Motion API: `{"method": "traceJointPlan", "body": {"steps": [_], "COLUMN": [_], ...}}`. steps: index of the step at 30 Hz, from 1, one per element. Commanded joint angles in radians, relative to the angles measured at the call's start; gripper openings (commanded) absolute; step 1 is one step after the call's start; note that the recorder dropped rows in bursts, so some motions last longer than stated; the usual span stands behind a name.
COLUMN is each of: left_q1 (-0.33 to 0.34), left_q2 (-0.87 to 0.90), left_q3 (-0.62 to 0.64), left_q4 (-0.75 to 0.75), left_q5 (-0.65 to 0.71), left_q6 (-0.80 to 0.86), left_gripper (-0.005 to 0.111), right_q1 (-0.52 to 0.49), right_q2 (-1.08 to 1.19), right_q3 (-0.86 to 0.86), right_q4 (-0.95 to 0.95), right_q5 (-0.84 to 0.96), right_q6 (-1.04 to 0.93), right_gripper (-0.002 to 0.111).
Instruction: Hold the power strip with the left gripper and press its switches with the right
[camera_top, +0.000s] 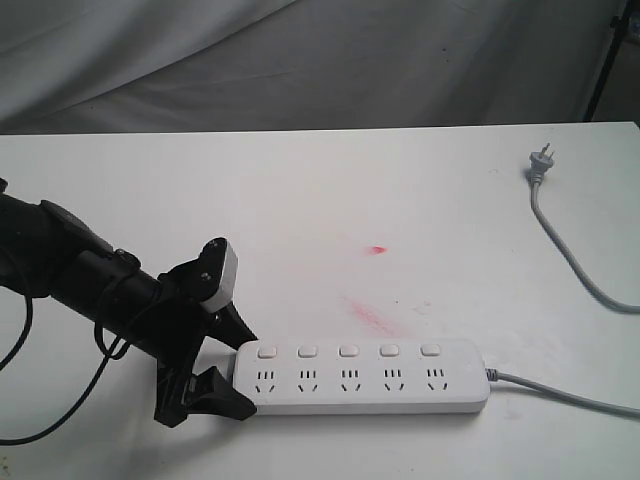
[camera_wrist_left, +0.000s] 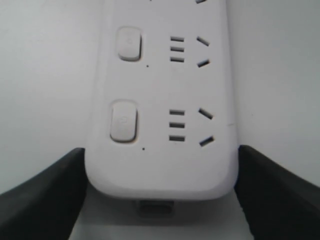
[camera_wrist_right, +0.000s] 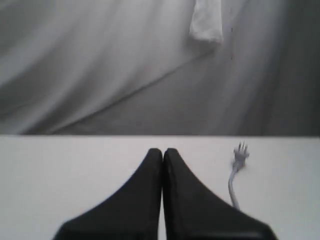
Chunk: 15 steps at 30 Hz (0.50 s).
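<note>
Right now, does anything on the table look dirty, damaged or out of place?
Yes. On the table, near the power strip, there is a small bright red spot and a longer faint red smear. They look like stain or marker residue on the white surface. The strip itself looks undamaged.

No legible text, brand or number anywhere. Power strip (camera_wrist_left: 160, 165): each of the switches (camera_wrist_left: 123, 121) carries a faint embossed mark, too blurred to make out.

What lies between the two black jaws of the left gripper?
The rounded end of the long white plastic power strip. The left wrist view shows it most clearly, and the exterior view agrees.
</note>
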Motion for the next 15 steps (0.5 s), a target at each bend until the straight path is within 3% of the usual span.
{"method": "traceJointPlan", "body": {"steps": [1,9,15], "left_q1": [-0.005,-0.005,-0.005], "left_q2": [-0.001,-0.001,-0.001], "left_q3": [-0.003,-0.003,-0.003], "left_q4": [-0.01,-0.01,-0.01], "left_q5": [-0.004,-0.004,-0.004], "left_q6": [0.003,0.003,0.003], "left_gripper": [0.056,0.056,0.056], "right_q1": [-0.007,-0.007,-0.007], "right_q2": [-0.003,-0.003,-0.003], "right_q3": [0.003,0.003,0.003], "right_q4": [-0.011,-0.008,0.019], "right_q5": [-0.294,-0.715,-0.812], "right_q6": [0.003,0.003,0.003], "right_gripper": [0.0,0.0,0.0]}}
